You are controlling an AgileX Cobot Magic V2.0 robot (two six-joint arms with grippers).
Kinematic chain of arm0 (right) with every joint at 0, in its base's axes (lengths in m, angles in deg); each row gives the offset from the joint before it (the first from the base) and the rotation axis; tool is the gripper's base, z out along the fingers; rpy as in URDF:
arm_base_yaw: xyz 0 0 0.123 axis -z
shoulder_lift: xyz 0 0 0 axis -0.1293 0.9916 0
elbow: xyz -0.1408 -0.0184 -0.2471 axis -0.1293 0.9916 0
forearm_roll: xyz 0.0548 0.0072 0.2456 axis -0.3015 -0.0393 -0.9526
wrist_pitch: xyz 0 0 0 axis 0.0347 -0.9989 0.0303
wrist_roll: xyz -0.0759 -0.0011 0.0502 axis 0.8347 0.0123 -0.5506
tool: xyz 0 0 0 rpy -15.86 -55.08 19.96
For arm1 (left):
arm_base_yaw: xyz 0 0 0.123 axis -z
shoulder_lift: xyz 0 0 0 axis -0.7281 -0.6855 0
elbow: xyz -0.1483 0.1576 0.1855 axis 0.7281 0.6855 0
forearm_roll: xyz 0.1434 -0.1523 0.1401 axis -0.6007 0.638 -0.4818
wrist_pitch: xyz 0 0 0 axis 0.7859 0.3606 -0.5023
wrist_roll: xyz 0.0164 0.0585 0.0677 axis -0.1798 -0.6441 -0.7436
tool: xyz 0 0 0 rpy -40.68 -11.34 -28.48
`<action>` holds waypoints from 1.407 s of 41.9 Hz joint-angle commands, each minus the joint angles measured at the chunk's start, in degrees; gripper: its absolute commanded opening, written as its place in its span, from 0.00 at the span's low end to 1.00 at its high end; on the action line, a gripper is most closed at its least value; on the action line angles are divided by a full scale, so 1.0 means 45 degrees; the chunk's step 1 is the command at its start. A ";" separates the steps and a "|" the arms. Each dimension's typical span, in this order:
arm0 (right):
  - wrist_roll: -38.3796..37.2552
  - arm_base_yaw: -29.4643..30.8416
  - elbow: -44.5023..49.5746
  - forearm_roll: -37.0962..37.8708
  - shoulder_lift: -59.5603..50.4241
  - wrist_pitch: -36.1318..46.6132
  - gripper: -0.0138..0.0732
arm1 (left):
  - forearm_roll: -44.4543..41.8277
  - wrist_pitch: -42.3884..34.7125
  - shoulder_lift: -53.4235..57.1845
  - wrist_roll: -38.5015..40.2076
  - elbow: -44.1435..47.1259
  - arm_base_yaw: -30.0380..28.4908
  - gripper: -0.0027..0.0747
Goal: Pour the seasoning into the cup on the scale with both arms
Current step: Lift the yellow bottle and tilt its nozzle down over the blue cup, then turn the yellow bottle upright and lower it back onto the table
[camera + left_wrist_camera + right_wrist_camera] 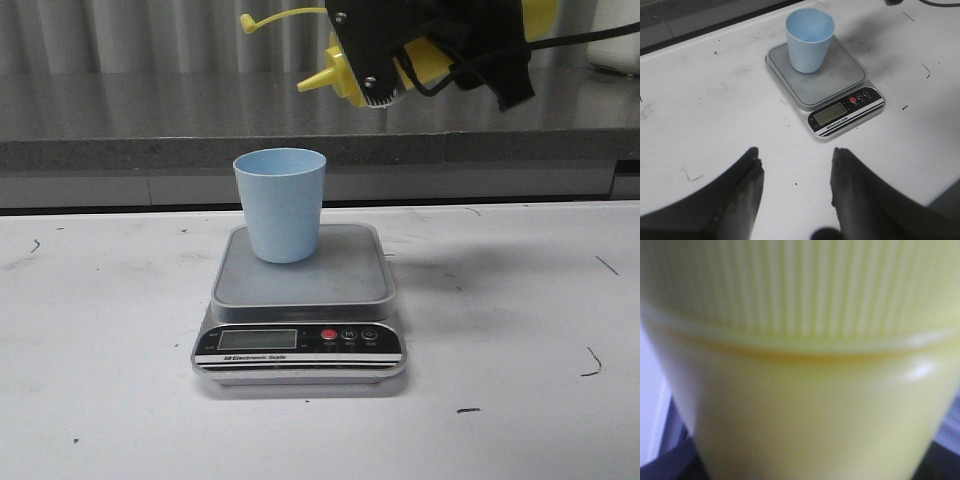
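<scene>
The light blue cup (281, 203) stands upright on the grey platform of the scale (300, 285), toward its back left. My right gripper (410, 55) is shut on the yellow seasoning bottle (340, 75) and holds it tilted on its side high above the table, nozzle pointing left, above and to the right of the cup. Its cap strap (270, 18) hangs out to the left. The bottle (800, 365) fills the right wrist view and hides the fingers. My left gripper (795, 160) is open and empty, high over the table in front of the scale (840, 90) and cup (809, 40).
A grey ledge (120, 130) and wall run behind the white table (100, 400). A white object (615, 40) stands at the far right on the ledge. The table has small dark scuff marks.
</scene>
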 commanded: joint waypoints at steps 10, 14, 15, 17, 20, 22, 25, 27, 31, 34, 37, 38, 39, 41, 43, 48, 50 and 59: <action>-0.0030 0.0020 -0.0492 0.2111 -0.0662 -0.0872 0.50 | 0.0140 -0.0922 0.0010 0.0066 -0.0320 0.0065 0.44; -0.0030 0.0020 -0.0492 0.2111 -0.0662 -0.0918 0.50 | 0.0140 -0.0922 0.0010 0.0066 -0.0320 0.0065 0.44; -0.0030 0.0020 -0.0492 0.2111 -0.0662 -0.0918 0.50 | 0.0140 -0.0922 0.0010 0.0066 -0.0320 0.0065 0.44; -0.0030 0.0020 -0.0492 0.2111 -0.0662 -0.0918 0.50 | 0.0140 -0.0922 0.0010 0.0066 -0.0320 0.0065 0.44; -0.0030 0.0020 -0.0492 0.2098 -0.0662 -0.0919 0.50 | 0.0140 -0.0922 0.0010 0.0066 -0.0320 0.0065 0.44; -0.0043 0.0020 -0.0492 0.2028 -0.0662 -0.0907 0.50 | 0.0140 -0.0922 0.0010 0.0066 -0.0320 0.0065 0.44; -0.0425 0.0020 -0.0480 0.1682 -0.0662 -0.0833 0.50 | 0.0140 -0.0922 0.0010 0.0066 -0.0320 0.0065 0.44; -0.0979 0.0020 -0.0480 0.1190 -0.0662 -0.0713 0.50 | 0.0140 -0.0922 0.0010 0.0066 -0.0320 0.0065 0.44; -0.2304 0.0020 -0.0480 0.0004 -0.0662 -0.0427 0.50 | 0.0140 -0.0922 0.0010 0.0066 -0.0320 0.0065 0.44; -0.3420 0.0043 -0.0480 -0.1063 -0.0662 -0.0107 0.50 | 0.0140 -0.0922 0.0010 0.0066 -0.0320 0.0065 0.44; -0.4629 0.0060 -0.0480 -0.2235 -0.0662 0.0217 0.50 | 0.0140 -0.0922 0.0010 0.0066 -0.0320 0.0065 0.44; -0.5004 0.0060 -0.0480 -0.2567 -0.0662 0.0256 0.50 | 0.0140 -0.0922 0.0010 0.0066 -0.0320 0.0065 0.44; -0.5468 0.0060 -0.0480 -0.2855 -0.0662 0.0277 0.50 | 0.0140 -0.0922 0.0010 0.0066 -0.0320 0.0065 0.44; -0.6045 0.0060 -0.0480 -0.3373 -0.0662 0.0289 0.50 | 0.0140 -0.0922 0.0010 0.0066 -0.0320 0.0065 0.44; -0.6569 0.0076 -0.0480 -0.3679 -0.0662 0.0257 0.50 | 0.0140 -0.0922 0.0010 0.0066 -0.0320 0.0065 0.44; -0.7934 0.0197 -0.0453 -0.4308 -0.0814 0.0287 0.50 | 0.0140 -0.0922 0.0010 0.0066 -0.0320 0.0065 0.44; -0.8226 0.0227 -0.0438 -0.4630 -0.0959 0.0347 0.50 | 0.0140 -0.0922 0.0010 0.0066 -0.0320 0.0065 0.44; -0.9561 0.0935 0.0403 -0.5587 -0.2090 0.1341 0.50 | 0.0140 -0.0922 0.0010 0.0066 -0.0320 0.0065 0.44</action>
